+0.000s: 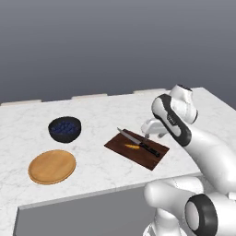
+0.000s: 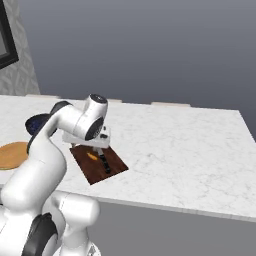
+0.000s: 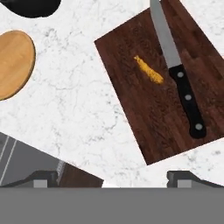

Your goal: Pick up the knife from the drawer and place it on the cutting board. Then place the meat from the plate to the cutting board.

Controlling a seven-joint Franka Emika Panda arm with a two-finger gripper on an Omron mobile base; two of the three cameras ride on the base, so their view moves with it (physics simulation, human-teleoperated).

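**Knife and meat both on the board, hand open above**

On the white marble counter (image 1: 101, 115), going left to right: the round tan wooden plate (image 1: 52, 166) lies bare, with the dark bowl of blue berries (image 1: 65, 128) just beyond it at about one o'clock. Well to the right is the dark brown rectangular wooden cutting board (image 1: 136, 149). The small orange-yellow strip of meat (image 3: 148, 70) lies near its middle. Just beside the meat, at three o'clock in the hand view, lies the long knife with silver blade and black handle (image 3: 178, 72), apart from the meat. The hand (image 1: 146, 136) hovers over the board, fingers (image 3: 183, 178) spread wide, holding nothing.
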